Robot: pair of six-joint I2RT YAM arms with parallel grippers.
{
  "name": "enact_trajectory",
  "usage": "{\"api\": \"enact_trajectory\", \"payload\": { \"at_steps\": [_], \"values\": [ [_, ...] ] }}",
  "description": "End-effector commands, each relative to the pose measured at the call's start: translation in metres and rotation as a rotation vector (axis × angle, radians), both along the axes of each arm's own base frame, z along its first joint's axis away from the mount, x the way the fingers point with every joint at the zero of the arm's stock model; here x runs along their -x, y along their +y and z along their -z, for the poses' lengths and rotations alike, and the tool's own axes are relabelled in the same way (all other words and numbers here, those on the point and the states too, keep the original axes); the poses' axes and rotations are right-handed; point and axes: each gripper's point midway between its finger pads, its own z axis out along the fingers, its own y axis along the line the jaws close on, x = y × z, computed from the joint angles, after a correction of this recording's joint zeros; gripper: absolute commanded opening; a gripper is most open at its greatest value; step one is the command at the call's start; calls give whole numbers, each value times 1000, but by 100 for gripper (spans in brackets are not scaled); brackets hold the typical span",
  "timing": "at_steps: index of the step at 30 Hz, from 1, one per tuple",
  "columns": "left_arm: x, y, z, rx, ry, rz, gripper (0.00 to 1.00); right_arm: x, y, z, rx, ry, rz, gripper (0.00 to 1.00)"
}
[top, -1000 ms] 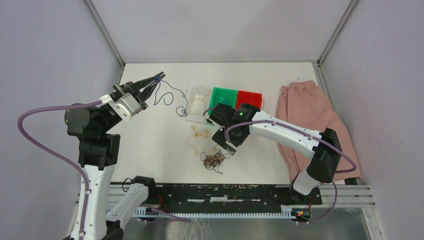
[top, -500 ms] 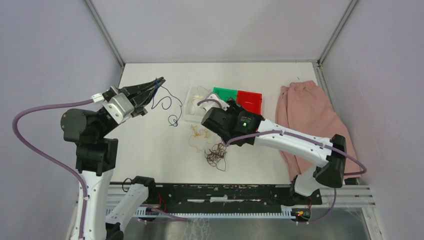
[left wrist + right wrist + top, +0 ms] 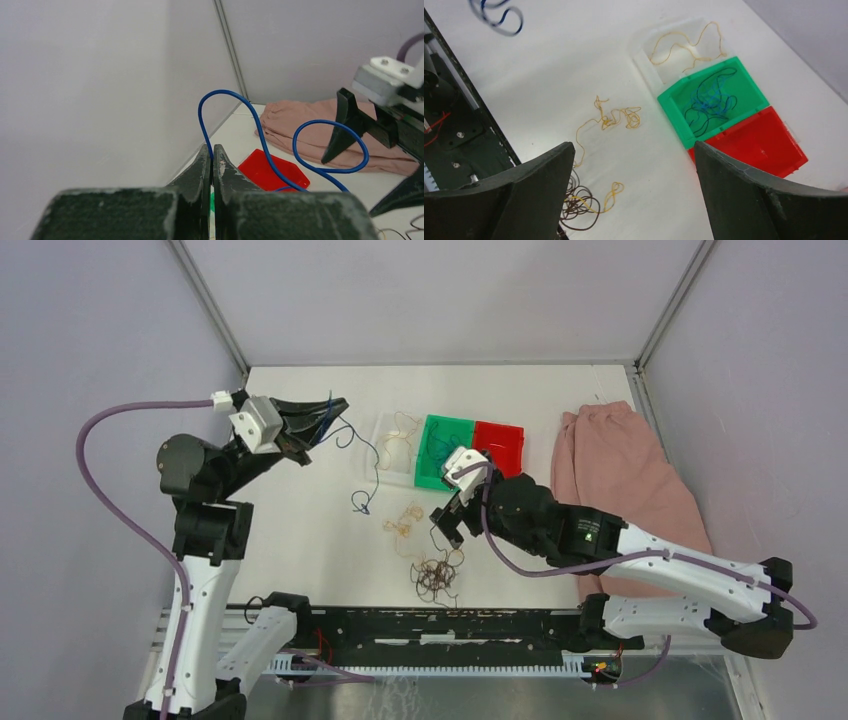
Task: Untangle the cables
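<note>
My left gripper (image 3: 335, 406) is raised at the back left and shut on a blue cable (image 3: 366, 455) that hangs in curls above the table; it loops past the jaws in the left wrist view (image 3: 260, 135). My right gripper (image 3: 447, 523) is open and empty above the table's middle. Below it lie a yellow-tan cable tangle (image 3: 616, 118) and a dark brown tangle (image 3: 576, 202), also in the top view (image 3: 436, 578). A clear tray (image 3: 646, 42) holds a yellow-tan strand. A green tray (image 3: 751, 90) holds blue cables. A red tray (image 3: 759, 145) is empty.
A pink cloth (image 3: 615, 470) lies at the right side of the table. The three trays stand in a row at the back middle. Grey walls enclose the table on left, back and right. A black rail (image 3: 430, 625) runs along the near edge.
My left gripper has lowered a little and moved slightly right with the blue cable, bringing its free end toward the table's middle. My right arm has risen, staying near the trays.
</note>
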Motion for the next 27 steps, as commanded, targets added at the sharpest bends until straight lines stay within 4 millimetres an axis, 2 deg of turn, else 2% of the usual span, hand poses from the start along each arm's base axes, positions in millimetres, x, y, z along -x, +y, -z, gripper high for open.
{"api": "enact_trajectory", "payload": {
  "at_steps": [1,4,8,13,15,21,27],
  "values": [
    [-29,-12,5,50,78,47,3,2,7,26,-21,32,-10,96],
    [-55,-26,18,42,129,62,3,1,0,46,-22,48,27,96],
    [-87,-57,43,-4,164,89,3,-6,-9,67,4,49,94,96],
    [-127,-98,61,-46,164,126,3,-31,-26,70,13,24,245,94],
    [-150,-111,75,-64,173,118,3,-44,-34,66,-13,44,296,92],
    [-206,-125,118,-158,163,50,3,-76,-45,54,-141,139,314,90],
    [-235,-130,170,-297,143,17,3,-102,-50,60,-161,203,345,88]
  ]
}}
